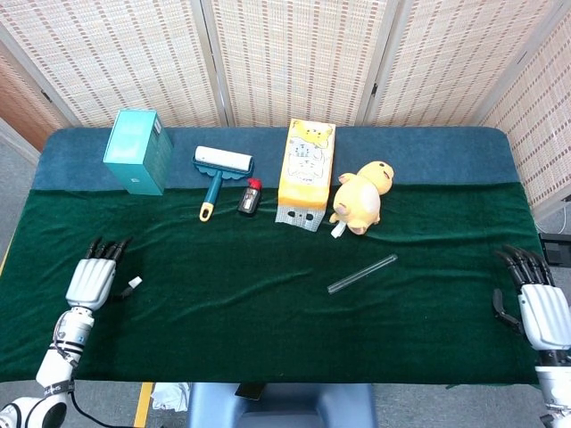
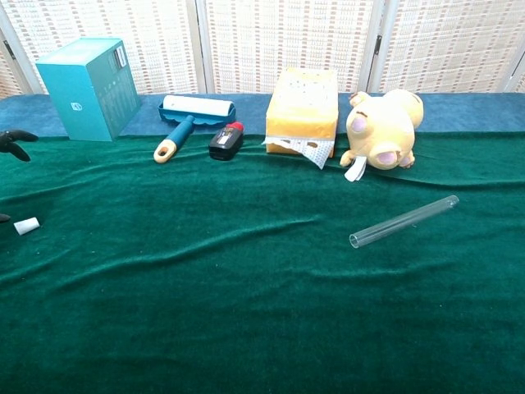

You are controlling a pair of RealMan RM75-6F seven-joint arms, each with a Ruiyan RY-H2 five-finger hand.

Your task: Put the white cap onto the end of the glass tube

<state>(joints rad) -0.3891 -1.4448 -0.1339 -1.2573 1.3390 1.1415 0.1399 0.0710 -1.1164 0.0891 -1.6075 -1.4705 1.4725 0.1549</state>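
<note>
Currently left hand open, fingers spread, just beside small white plastic cap, holding nothing. Right hand open, empty, well apart from clear glass tube on green cloth.

white cap at left edge | dark fingertips, probably left hand's, near it | glass tube well apart, right

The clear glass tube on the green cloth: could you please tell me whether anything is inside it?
The clear glass tube looks empty; green cloth shows through its wall. Its nearer end is open and uncapped. The small white cap lies far off beside the left hand.
</note>
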